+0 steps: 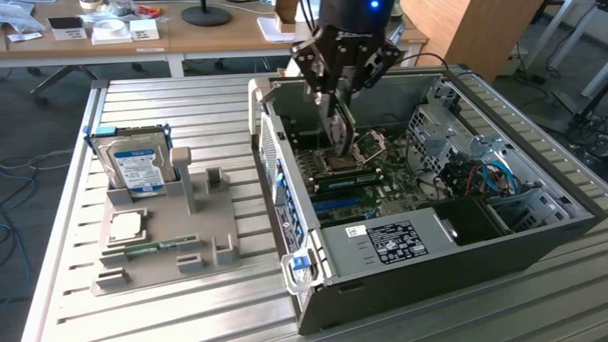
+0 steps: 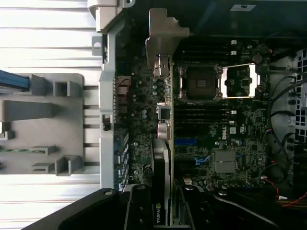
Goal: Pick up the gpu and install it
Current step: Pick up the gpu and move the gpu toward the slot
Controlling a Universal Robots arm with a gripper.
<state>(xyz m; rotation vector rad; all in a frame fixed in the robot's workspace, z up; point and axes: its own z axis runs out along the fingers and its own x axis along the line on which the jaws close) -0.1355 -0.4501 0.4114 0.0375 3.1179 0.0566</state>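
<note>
The gpu (image 1: 337, 122) hangs edge-on and upright over the open computer case (image 1: 418, 285), above the motherboard (image 1: 380, 178) near the CPU socket. My gripper (image 1: 335, 87) is shut on the card's upper edge. In the wrist view the gpu (image 2: 162, 158) runs away from my gripper (image 2: 165, 213) as a thin strip. Its pale metal bracket (image 2: 165, 33) is at the far end, beside the case's rear wall. Black fingers (image 2: 139, 211) flank the card, which carries an NVIDIA label. It is held above the motherboard (image 2: 230, 139), and whether it touches a slot cannot be told.
A grey parts holder (image 1: 204, 228) lies on the slatted table at the exterior view's left. It holds a hard drive (image 1: 138, 164), a CPU (image 1: 127, 226) and a green memory stick (image 1: 152, 247). Drive cages and cables (image 1: 475, 171) fill the case's right side. Desks stand behind.
</note>
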